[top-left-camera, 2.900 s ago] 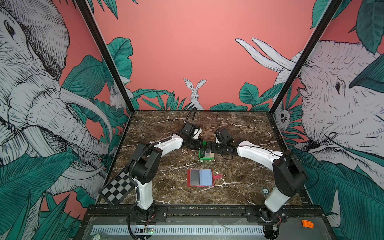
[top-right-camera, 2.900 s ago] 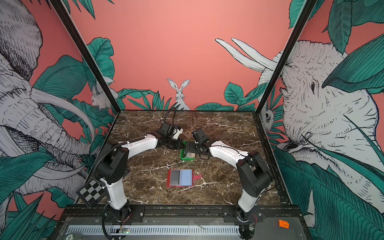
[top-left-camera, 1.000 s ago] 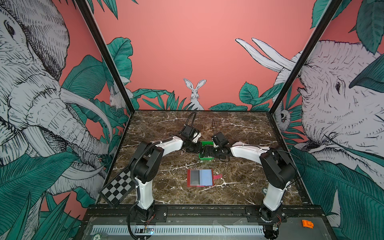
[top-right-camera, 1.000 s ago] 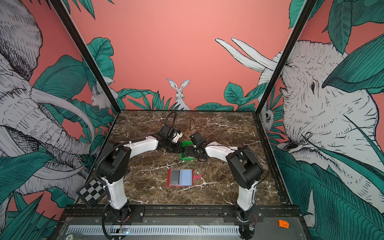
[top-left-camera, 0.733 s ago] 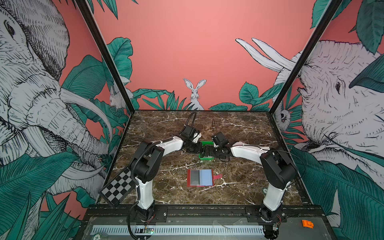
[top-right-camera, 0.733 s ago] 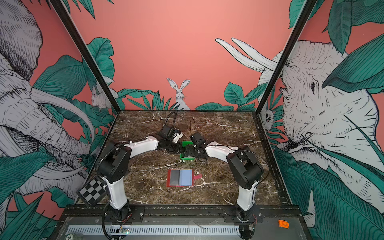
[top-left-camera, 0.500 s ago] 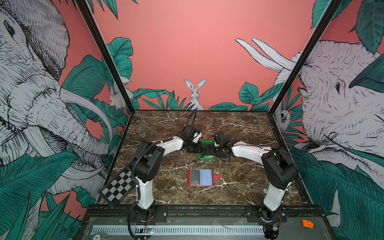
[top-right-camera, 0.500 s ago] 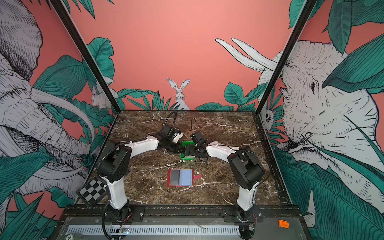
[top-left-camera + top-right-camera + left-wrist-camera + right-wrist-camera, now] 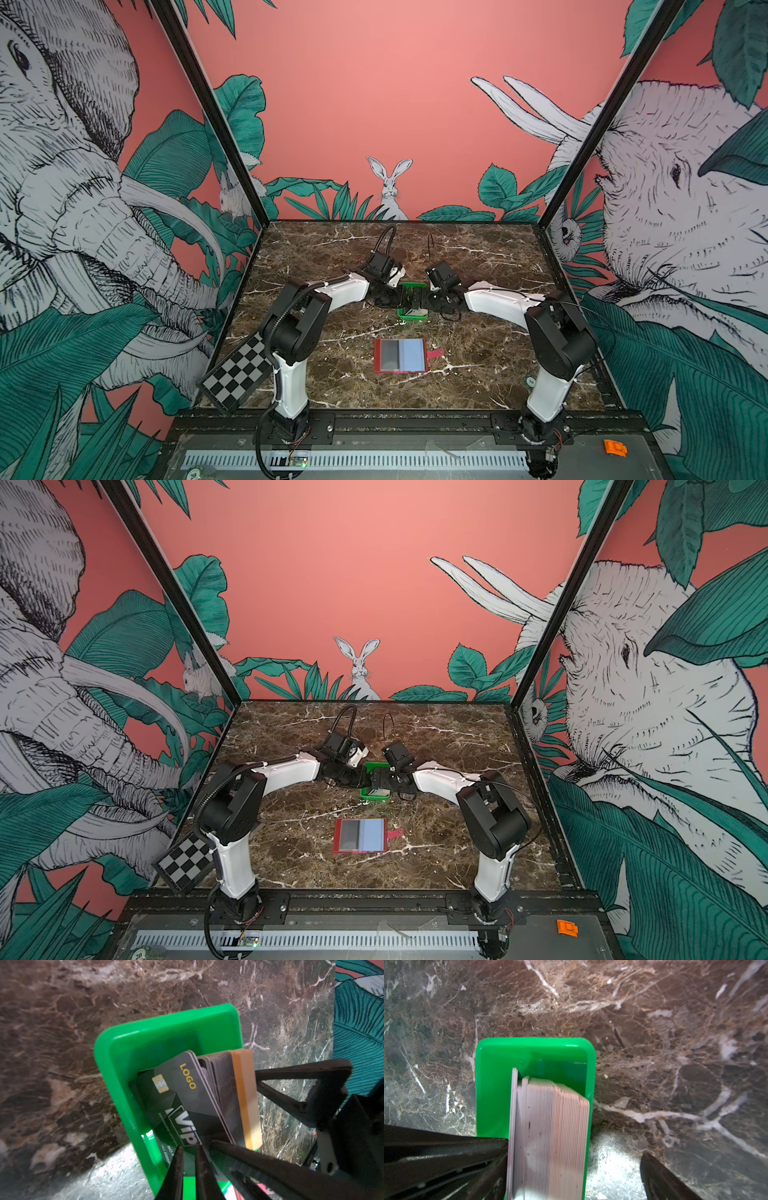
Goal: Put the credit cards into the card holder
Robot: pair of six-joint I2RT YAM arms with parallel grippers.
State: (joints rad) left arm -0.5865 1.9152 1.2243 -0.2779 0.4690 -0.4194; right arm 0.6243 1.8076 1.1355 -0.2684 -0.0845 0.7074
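Top views: both arms meet at the green tray mid-tabletop, and the cards stand inside it. The card holder lies open nearer the arm bases, well apart from the tray, with no card showing in it. Compared with about three seconds back, the right arm's elbow has swung inward. Over the last second almost nothing shifts, and the holder hasn't moved. So it's still singling out a card, and none are delivered.

Left wrist: left tool is narrow, tips slightly apart over the front card. That card is black with VIP print, fanned off the stack.

Right wrist: right tool is wide, jaws either side of the stack, one outside the tray wall, gripping nothing visible. It's probably bracing the rest while the left goes for one.
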